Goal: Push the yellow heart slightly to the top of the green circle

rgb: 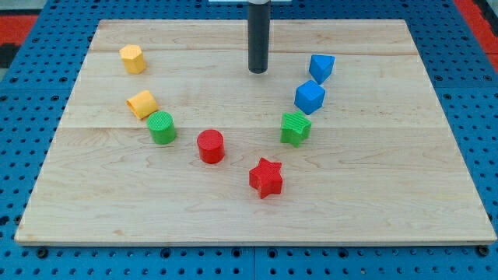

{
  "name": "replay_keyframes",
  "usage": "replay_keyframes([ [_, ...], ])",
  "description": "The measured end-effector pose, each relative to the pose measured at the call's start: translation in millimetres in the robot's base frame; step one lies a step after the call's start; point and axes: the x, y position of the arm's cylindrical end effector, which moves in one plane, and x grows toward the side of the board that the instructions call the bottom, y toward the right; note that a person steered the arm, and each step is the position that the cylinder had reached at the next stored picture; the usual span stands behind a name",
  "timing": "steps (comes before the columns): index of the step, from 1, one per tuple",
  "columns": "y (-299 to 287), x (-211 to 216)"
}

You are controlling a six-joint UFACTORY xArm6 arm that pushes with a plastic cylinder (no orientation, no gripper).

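My tip (257,71), the blunt end of a smooth dark rod, rests on the pale wooden board (373,194) near the view's top, touching no block. The yellow heart (142,103), ridged plastic, lies well to its lower left, just beside the green circle (163,127). Another yellow block (133,58) sits far left of the tip. Two faceted blue blocks (320,68) (309,96) stand to its right, above a green star (296,127). Below the tip are a red cylinder (210,146) and red star (266,177).
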Motion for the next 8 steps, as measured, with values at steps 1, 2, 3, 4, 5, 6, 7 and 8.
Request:
replay_keyframes([
  [1, -1, 0],
  [2, -1, 0],
  [3, -2, -5],
  [4, -13, -6],
  [5, -15, -26],
  [6, -81, -55],
  [7, -116, -27],
  [8, -154, -16],
])
